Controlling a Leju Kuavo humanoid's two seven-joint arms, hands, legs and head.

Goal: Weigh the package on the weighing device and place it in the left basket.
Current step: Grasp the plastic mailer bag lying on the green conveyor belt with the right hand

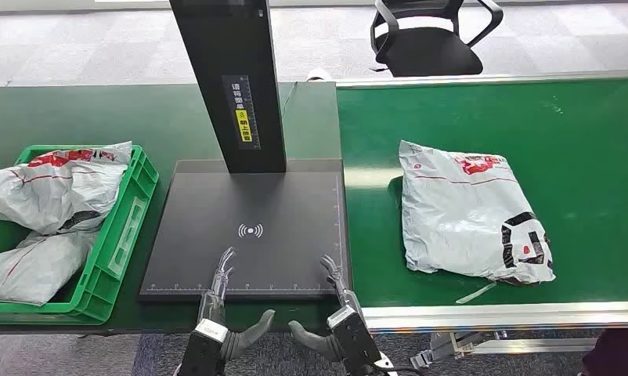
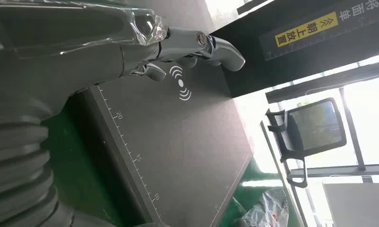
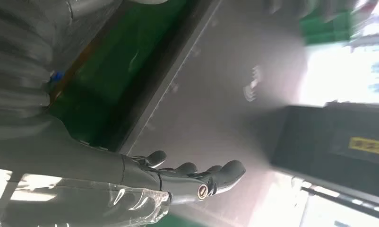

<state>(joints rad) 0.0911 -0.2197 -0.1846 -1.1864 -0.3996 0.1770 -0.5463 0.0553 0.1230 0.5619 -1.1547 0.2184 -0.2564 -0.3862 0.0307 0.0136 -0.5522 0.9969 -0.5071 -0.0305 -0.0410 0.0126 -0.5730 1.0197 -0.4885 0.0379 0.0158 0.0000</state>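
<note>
Ahead of me the black column [image 1: 231, 78] carries a yellow label [image 1: 246, 125] reading 朝上放置, below white characters 请将面单. The scale plate [image 1: 248, 235] bears a white wireless-wave sign [image 1: 250, 230], and its edge ruler reads 20, 15 and 10. The package's [image 1: 467, 211] red and black printing is illegible.

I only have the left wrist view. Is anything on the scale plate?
Observer: No, the scale plate is bare; both hands hover over its near edge.
Operator: Where's the package?
Observer: The white package lies flat on the green belt, right of the plate.
Operator: Right hand free?
Observer: Yes, the right hand holds nothing, fingers apart.
Operator: Basket?
Observer: The green basket sits left of the plate, with bags already inside.
</note>
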